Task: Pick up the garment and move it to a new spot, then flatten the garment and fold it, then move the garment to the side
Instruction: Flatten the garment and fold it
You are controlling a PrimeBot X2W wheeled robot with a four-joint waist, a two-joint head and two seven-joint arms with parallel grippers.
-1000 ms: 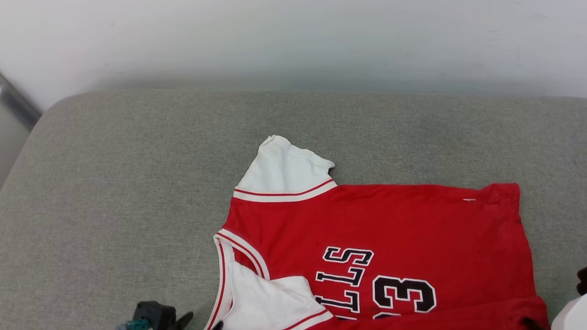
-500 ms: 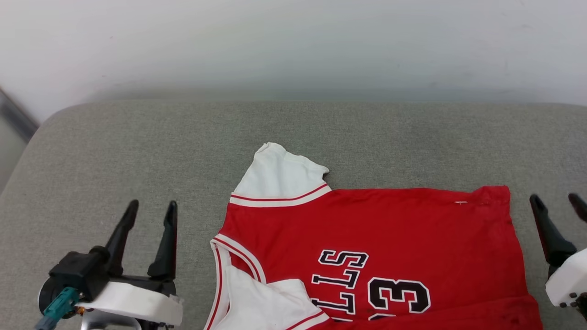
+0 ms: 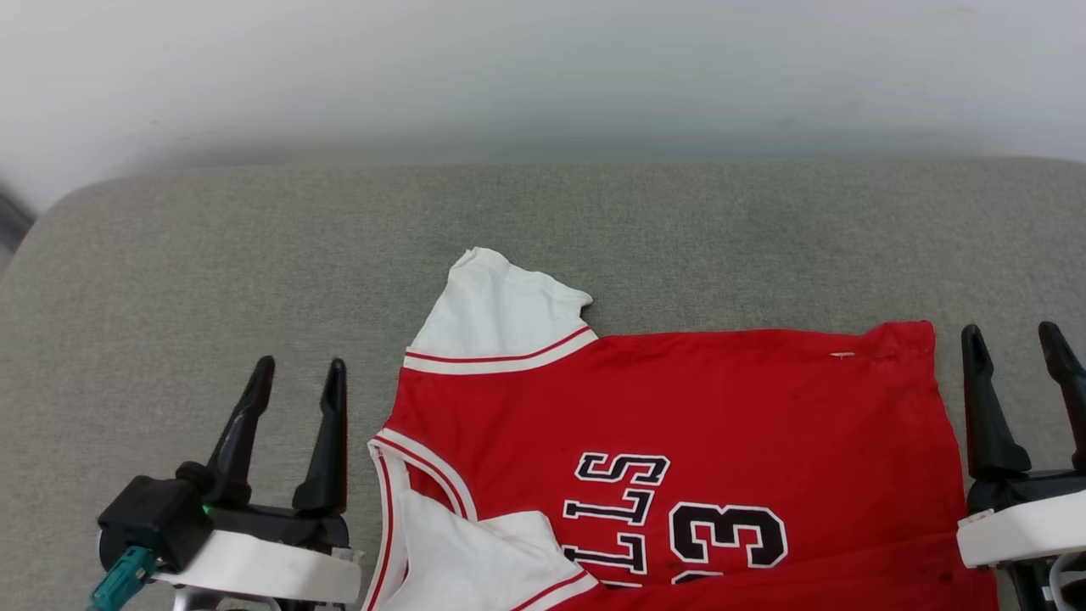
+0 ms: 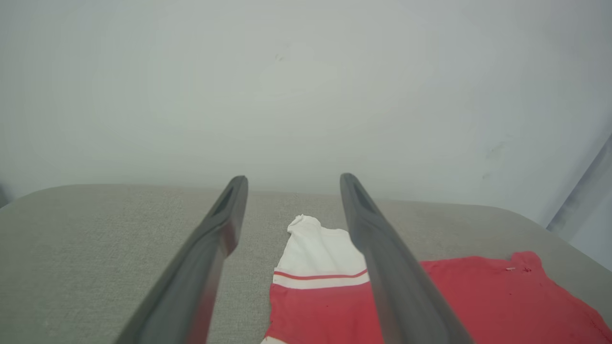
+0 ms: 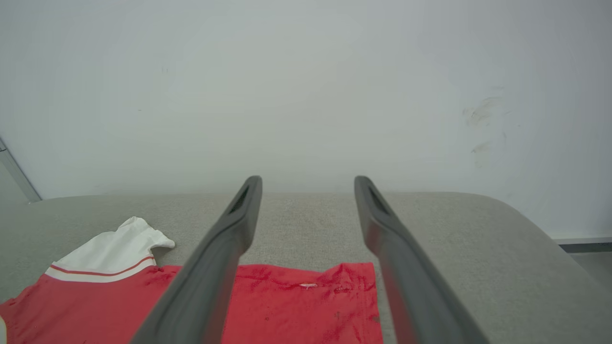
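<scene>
The left gripper (image 3: 301,365) hovers just beside the collar, fingers spread wide and empty. The garment (image 3: 696,399) lies mostly flat on the grey cushion (image 3: 170,255), its near white sleeve (image 3: 484,560) folded in over the chest. It is likely light and limp, best pinched at shoulder seam and hem corner. The right gripper (image 3: 1010,331) stands beside the hem, fingers wide and empty.

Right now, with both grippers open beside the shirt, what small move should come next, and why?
Probably the open left gripper should reach for the far white sleeve to fold it in: that sleeve sticks out past the shirt, while the near sleeve already lies over the red front.
</scene>
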